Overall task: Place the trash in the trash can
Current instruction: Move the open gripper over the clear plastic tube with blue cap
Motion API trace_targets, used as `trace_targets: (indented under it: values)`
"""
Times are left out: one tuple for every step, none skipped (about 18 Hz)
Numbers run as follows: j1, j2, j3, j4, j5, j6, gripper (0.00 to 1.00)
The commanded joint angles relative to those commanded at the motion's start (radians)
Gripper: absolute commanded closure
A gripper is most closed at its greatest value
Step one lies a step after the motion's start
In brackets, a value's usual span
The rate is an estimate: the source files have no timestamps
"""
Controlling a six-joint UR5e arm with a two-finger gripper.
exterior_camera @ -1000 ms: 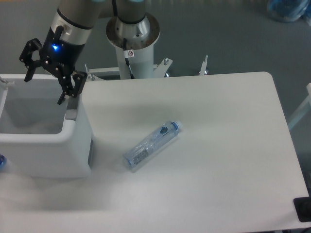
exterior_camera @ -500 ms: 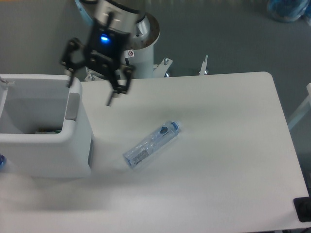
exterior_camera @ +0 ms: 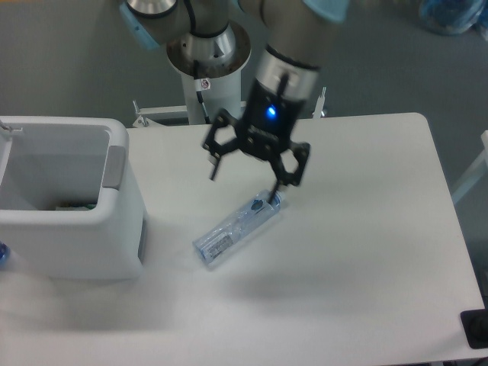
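Observation:
A clear plastic bottle (exterior_camera: 236, 229) with a blue cap and label lies on its side on the white table (exterior_camera: 366, 252), cap pointing up-right. My gripper (exterior_camera: 252, 174) hangs open just above the bottle's cap end, with nothing between its fingers. The white trash can (exterior_camera: 72, 229) stands at the left edge of the table. Something with a green strip (exterior_camera: 75, 204) shows low inside it; this looks like the plastic bag, mostly hidden by the can's wall.
The arm's white pedestal (exterior_camera: 207, 72) rises behind the table's far edge. A dark object (exterior_camera: 475, 328) sits at the table's front right corner. A small blue thing (exterior_camera: 3, 254) peeks out left of the can.
The gripper has swung from over the trash can rightward across the table to above the bottle, staying open. The bottle has not moved.

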Motion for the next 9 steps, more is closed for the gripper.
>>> trace_targets:
  values:
    - [-0.026, -0.022, 0.002, 0.001, 0.051, 0.008, 0.0]
    - [-0.06, -0.038, 0.005, 0.003, 0.077, 0.037, 0.0]
    - [-0.074, -0.057, 0.009, 0.002, 0.087, 0.06, 0.0]
    - [-0.075, -0.077, 0.012, 0.0, 0.09, 0.063, 0.0]
    - [-0.077, -0.089, 0.02, 0.0, 0.096, 0.063, 0.0]
    - [-0.084, -0.098, 0.028, -0.009, 0.103, 0.063, 0.0]
    - [-0.094, -0.108, 0.026, -0.014, 0.125, 0.063, 0.0]
    - [-0.104, -0.115, 0.02, -0.017, 0.171, 0.068, 0.0]
    - [-0.127, -0.129, 0.02, -0.02, 0.229, 0.068, 0.0]
